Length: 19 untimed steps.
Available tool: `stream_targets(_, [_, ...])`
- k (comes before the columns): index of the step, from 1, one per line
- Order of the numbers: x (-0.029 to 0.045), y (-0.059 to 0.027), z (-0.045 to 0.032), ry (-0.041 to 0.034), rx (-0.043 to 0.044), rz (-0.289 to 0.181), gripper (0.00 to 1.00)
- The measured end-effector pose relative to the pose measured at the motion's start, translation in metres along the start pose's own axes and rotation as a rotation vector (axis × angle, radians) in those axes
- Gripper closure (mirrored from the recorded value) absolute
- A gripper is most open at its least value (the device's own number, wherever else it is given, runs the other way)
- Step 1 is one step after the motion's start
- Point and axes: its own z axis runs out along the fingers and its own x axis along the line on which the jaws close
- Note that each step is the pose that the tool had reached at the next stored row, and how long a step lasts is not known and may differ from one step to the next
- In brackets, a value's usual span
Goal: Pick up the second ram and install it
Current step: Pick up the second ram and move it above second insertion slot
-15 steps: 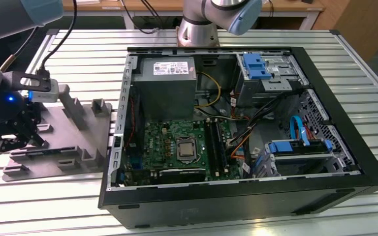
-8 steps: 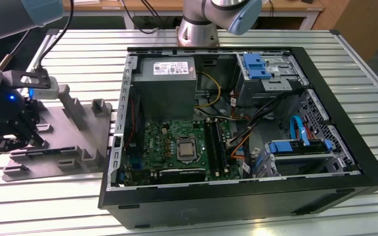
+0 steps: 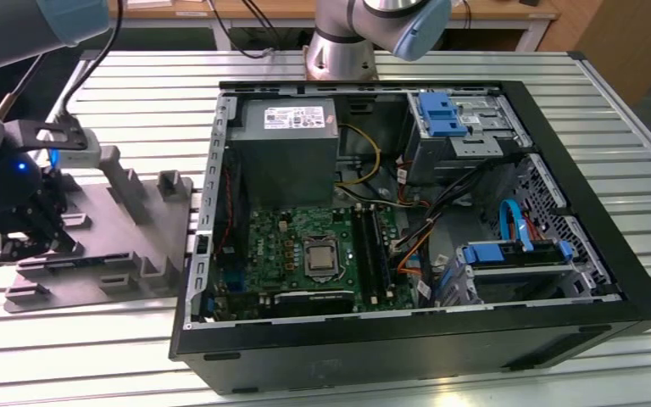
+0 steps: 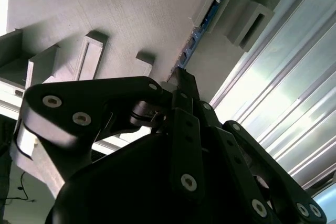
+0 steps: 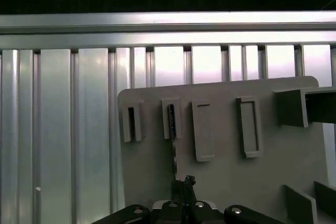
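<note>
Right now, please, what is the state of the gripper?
Gripper: shut on the second ram, which stands on edge in the grey fixture plate.

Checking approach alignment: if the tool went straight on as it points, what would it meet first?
The second ram, on edge in the grey fixture plate; the tool seems closed on it.

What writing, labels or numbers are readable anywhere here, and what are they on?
Nothing here can be read.
On the white label of the power supply box: print too small to read.
On the memory stick: bluish marks, no legible text.
On the grey plate: no writing.
</note>
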Motion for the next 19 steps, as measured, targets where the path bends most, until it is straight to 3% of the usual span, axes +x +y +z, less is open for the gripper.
stream_targets(10, [0.0, 0.0, 0.0, 0.0014, -0.0018, -0.07, 0.89])
stream_targets(17, [0.0, 0.0, 0.0001, 0.0014, -0.0019, -0.072, 0.89])
stream_targets(19, [0.0, 0.0, 0.0001, 0.0014, -0.0019, -0.072, 0.83])
